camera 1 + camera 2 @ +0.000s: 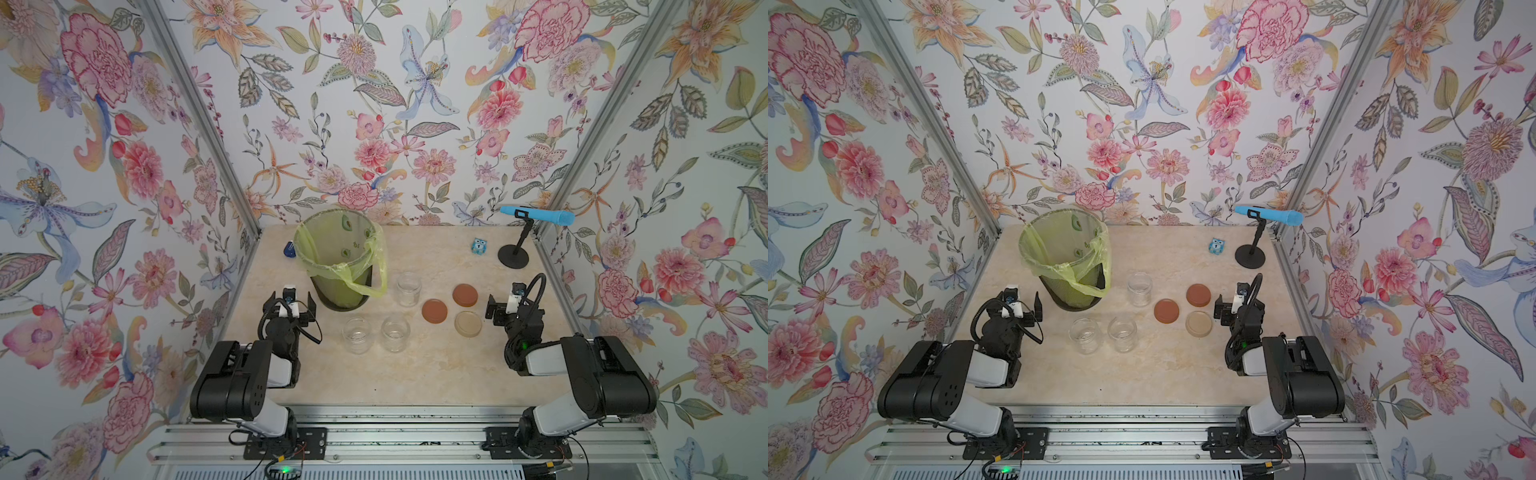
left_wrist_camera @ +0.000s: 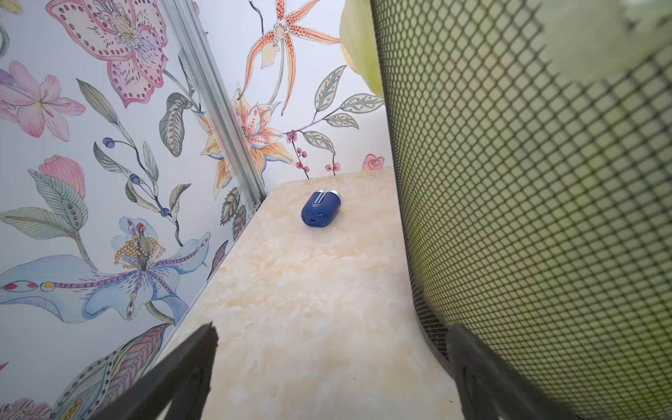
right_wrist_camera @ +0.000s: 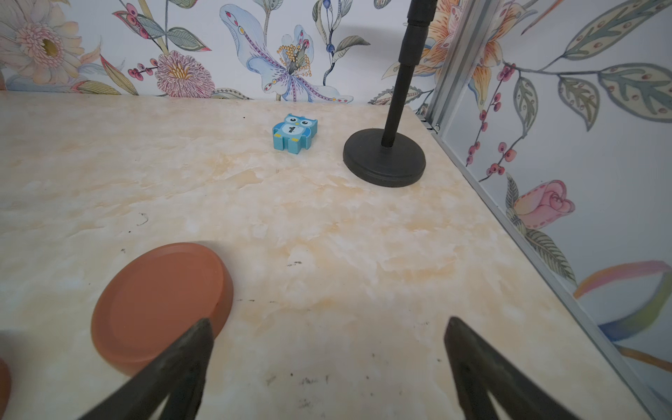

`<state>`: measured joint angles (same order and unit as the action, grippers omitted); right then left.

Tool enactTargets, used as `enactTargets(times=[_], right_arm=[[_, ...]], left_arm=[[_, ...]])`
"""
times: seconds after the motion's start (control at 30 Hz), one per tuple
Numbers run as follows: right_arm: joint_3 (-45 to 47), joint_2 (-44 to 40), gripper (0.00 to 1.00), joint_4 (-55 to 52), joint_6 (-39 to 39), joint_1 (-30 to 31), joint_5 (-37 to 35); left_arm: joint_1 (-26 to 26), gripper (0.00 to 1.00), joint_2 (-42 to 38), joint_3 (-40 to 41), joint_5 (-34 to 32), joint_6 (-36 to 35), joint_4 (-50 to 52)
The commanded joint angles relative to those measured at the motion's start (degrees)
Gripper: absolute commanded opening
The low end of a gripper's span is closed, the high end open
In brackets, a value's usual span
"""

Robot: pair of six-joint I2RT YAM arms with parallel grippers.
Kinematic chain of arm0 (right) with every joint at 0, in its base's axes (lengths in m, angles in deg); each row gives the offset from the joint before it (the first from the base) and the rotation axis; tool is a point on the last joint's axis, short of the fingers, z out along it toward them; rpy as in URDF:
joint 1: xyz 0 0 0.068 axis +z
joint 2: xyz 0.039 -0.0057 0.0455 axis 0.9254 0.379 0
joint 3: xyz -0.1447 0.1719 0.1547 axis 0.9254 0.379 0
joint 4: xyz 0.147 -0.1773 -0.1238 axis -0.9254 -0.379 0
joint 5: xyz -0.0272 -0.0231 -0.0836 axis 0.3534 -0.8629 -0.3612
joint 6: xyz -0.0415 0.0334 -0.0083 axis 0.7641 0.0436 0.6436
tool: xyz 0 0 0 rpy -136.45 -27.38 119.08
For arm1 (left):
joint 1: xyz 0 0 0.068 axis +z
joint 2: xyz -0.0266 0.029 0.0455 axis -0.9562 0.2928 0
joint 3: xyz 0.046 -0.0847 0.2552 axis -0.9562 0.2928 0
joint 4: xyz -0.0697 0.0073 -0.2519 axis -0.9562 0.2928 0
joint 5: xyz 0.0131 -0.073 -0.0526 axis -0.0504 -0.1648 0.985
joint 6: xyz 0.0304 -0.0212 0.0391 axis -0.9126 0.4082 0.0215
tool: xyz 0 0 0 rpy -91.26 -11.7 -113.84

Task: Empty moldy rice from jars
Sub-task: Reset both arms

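My left gripper [image 2: 332, 329], jaws spread, sits just beside the mesh bin [image 2: 527, 218]. Mid-frame I see a small blue device [image 2: 320, 211] lying on the table [image 2: 291, 309].

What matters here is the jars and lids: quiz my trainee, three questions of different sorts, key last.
1. True or false: all three jars stand upright and uncapped.
2. How many lids lie on the table?
3. The left gripper is: A) open beside the bin; B) shut on a jar; C) holding a lid.
Key: 1 true; 2 three; 3 A.
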<state>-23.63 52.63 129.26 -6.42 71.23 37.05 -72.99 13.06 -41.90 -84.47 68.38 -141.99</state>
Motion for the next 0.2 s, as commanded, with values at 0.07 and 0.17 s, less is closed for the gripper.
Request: enactTargets(times=[0.07,0.17], right_arm=[[0.07,0.01,1.00,2.84,-0.06,-0.14,0.16],[0.04,-0.02,1.00,2.84,-0.22,-0.39,0.63]], left_arm=[[0.16,1.00,0.71,-0.99,1.15,-0.10,-2.28],[0.16,1.00,0.55,-0.63,0.99,-0.19,-2.76]])
